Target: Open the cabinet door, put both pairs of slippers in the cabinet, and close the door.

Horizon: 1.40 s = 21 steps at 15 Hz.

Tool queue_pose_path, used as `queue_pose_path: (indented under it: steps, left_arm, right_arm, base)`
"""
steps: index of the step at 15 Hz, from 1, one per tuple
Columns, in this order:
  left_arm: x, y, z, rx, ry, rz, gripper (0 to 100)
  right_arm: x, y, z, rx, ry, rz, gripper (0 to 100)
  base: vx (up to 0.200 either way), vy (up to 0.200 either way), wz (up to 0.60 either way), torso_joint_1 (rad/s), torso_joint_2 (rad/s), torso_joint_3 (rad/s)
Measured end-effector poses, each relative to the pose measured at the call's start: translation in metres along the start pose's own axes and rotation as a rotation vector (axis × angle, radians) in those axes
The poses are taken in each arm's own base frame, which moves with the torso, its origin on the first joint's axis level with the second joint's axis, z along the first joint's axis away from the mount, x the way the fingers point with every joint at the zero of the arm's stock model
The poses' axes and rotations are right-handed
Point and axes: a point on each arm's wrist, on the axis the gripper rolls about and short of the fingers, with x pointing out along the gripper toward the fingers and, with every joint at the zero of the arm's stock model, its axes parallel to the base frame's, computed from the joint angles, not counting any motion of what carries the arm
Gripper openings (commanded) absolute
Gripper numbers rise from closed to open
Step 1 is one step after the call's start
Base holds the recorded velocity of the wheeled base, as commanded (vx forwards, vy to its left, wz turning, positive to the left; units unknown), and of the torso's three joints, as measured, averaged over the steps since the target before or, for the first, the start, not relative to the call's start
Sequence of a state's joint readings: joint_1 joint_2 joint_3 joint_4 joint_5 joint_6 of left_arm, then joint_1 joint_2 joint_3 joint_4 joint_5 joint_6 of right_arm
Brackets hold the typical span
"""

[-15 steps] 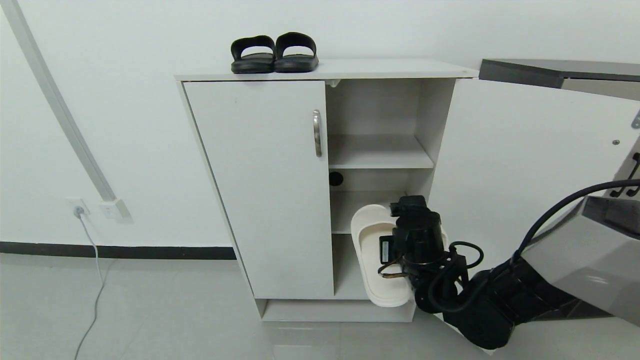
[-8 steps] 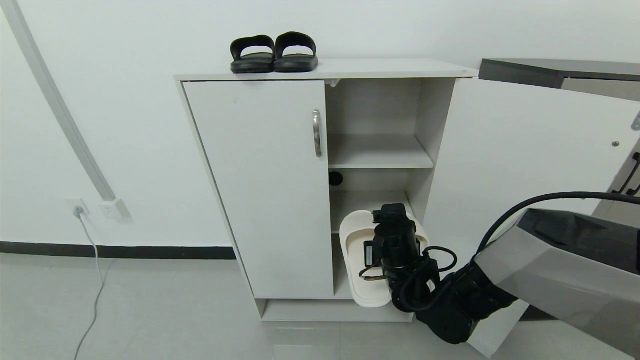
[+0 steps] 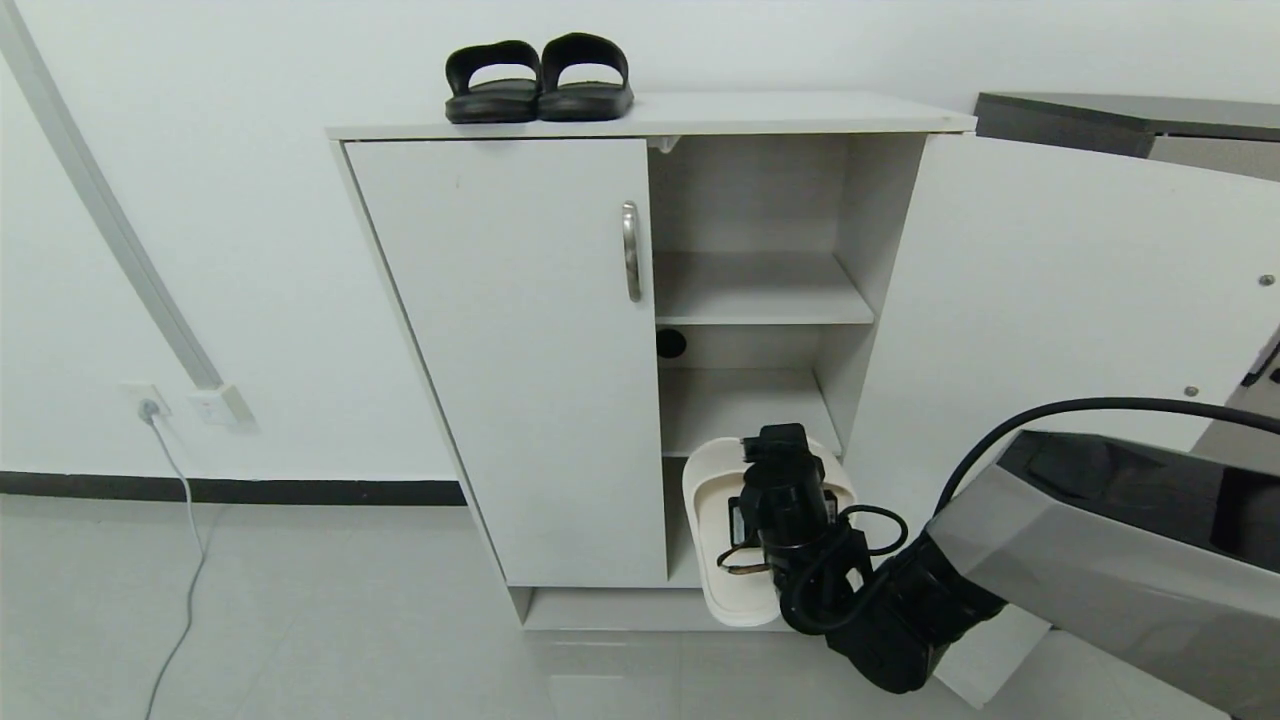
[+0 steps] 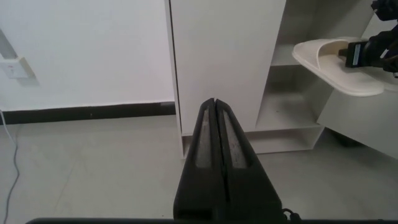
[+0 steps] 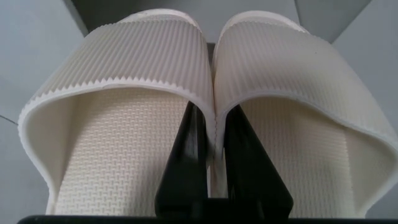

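Note:
A white cabinet (image 3: 650, 105) stands against the wall, its left door (image 3: 520, 350) closed and its right door (image 3: 1050, 300) swung open. A pair of black slippers (image 3: 540, 80) sits on its top. My right gripper (image 5: 214, 134) is shut on the inner edges of a cream pair of slippers (image 3: 712, 520), held side by side at the mouth of the bottom compartment, toes toward the inside. The cream slippers (image 4: 329, 59) stick out past the cabinet front. My left gripper (image 4: 214, 106) is shut on nothing, low over the floor and facing the closed door.
Two bare shelves (image 3: 760, 290) lie above the bottom compartment. A wall socket with a hanging cable (image 3: 150, 408) and a slanted conduit (image 3: 100, 200) are at the left. A grey unit (image 3: 1130, 120) stands behind the open door. Floor in front of the closed door is free.
My right arm carried the cream slippers left and lower, toward the bottom compartment. The head view shifted a little, so the cabinet looks closer.

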State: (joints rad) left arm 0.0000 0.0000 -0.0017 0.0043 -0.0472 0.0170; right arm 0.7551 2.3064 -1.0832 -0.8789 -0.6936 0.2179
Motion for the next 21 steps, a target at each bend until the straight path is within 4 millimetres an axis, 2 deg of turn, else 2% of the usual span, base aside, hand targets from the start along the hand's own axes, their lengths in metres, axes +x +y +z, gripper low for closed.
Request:
queue_pose_path:
  steps: [8,13,19,21]
  left_arm:
    - [0.0,0.0,-0.0001,-0.001,0.0,0.001,0]
    - [0.0001,0.0,-0.0002,-0.001,0.0,0.001,0]
    - [0.0,0.0,0.0,-0.001,-0.001,0.001,0]
    - [0.0,0.0,-0.0001,-0.001,0.0,0.001,0]
  right_arm:
    - [0.0021,0.0015,-0.0021,0.018,-0.027,-0.004,0]
    - [0.0052,0.0033,0.0043,0.038,-0.16,0.002,0]
    - [0.0087,0.0023,-0.0027,0.023,-0.167,-0.002,0]
    - [0.0091,0.0019,-0.0023,0.028,-0.173,-0.002,0]
  base:
    - [0.0,0.0,0.0,0.004,0.0,-0.187]
    - [0.0,0.0,0.0,0.001,0.0,-0.014]
    - [0.0,0.0,0.0,0.0,0.0,0.0]
    - [0.2,0.0,0.0,0.002,0.0,0.005]
